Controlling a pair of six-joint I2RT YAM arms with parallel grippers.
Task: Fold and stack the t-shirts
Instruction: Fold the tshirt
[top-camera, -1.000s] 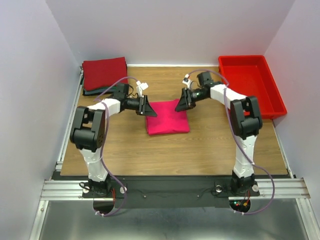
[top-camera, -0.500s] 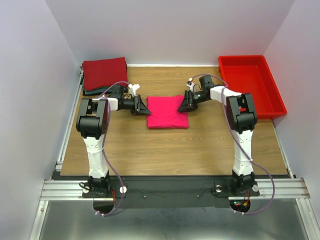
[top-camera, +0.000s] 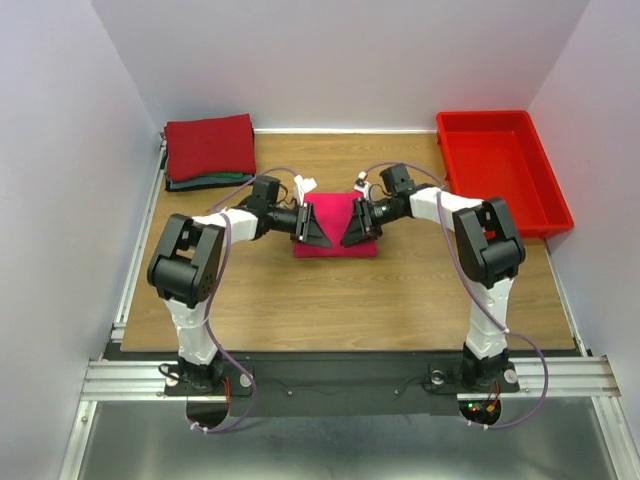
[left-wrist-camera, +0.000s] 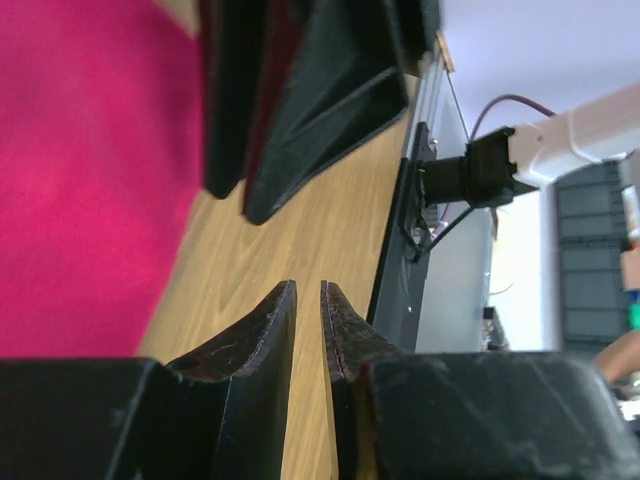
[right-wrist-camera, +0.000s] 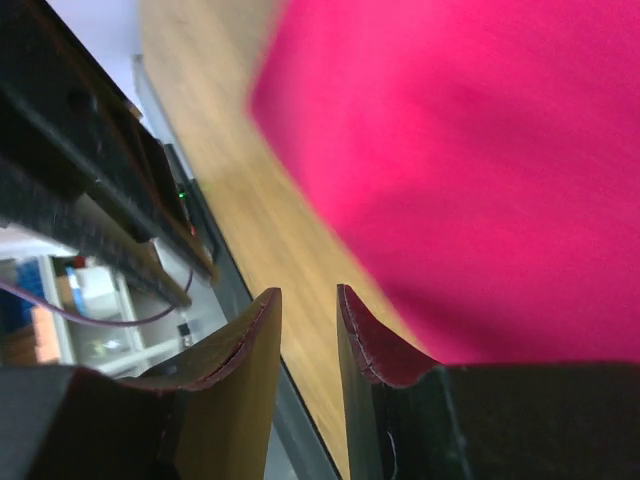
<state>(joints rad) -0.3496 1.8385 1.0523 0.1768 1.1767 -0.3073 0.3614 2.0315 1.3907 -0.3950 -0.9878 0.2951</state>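
We see both arms bent inward from their bases, forearms low and almost level over the wooden bench (top-camera: 330, 300), so that the two hands face each other tip to tip. The left hand (top-camera: 320, 228) and the right hand (top-camera: 352, 228) hang close together above the bright pink-magenta folded cotton t-shirt (top-camera: 336, 208), which lies flat directly beneath them and reaches out on the far side of each.

In the left wrist view, the left hand's fingers (left-wrist-camera: 265, 330) stand a narrow slit apart with only bare wood showing between them. The pink cloth lies off to one side of them, and the right hand sits just beyond their tips. In the right wrist view, the right hand (right-wrist-camera: 307, 295) shows a slightly wider slit, also with nothing in it, and the pink cloth lies past its tips. Neither hand grasps anything.

Well behind the left hand, at the bench's far corner, sits a stack of folded tees topped by a dark red one (top-camera: 208, 146), with green and dark edges below. Well beyond the right hand stands a red plastic bin (top-camera: 500, 170).
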